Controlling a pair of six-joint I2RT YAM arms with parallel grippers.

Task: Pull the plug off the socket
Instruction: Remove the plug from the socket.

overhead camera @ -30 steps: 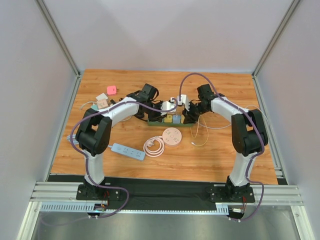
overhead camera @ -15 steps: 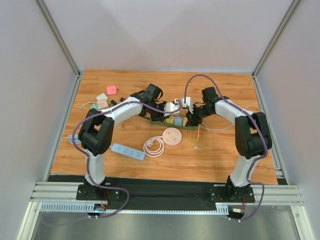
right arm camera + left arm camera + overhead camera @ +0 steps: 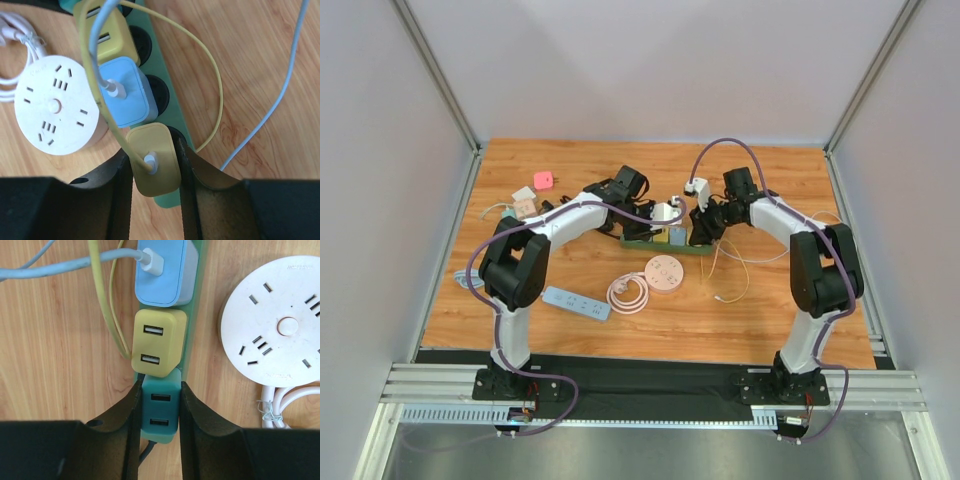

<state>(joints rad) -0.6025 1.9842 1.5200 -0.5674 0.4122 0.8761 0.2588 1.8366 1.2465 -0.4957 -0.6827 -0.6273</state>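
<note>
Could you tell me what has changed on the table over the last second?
Both grippers shifted rightward and slightly away from the bases, and the green power strip seems to have gone with them. The thin yellow cable slid its loose end nearer and rightward. Now the left gripper clamps the teal charger, the right gripper the yellow plug. The round white socket and pale blue strip stayed put.
</note>
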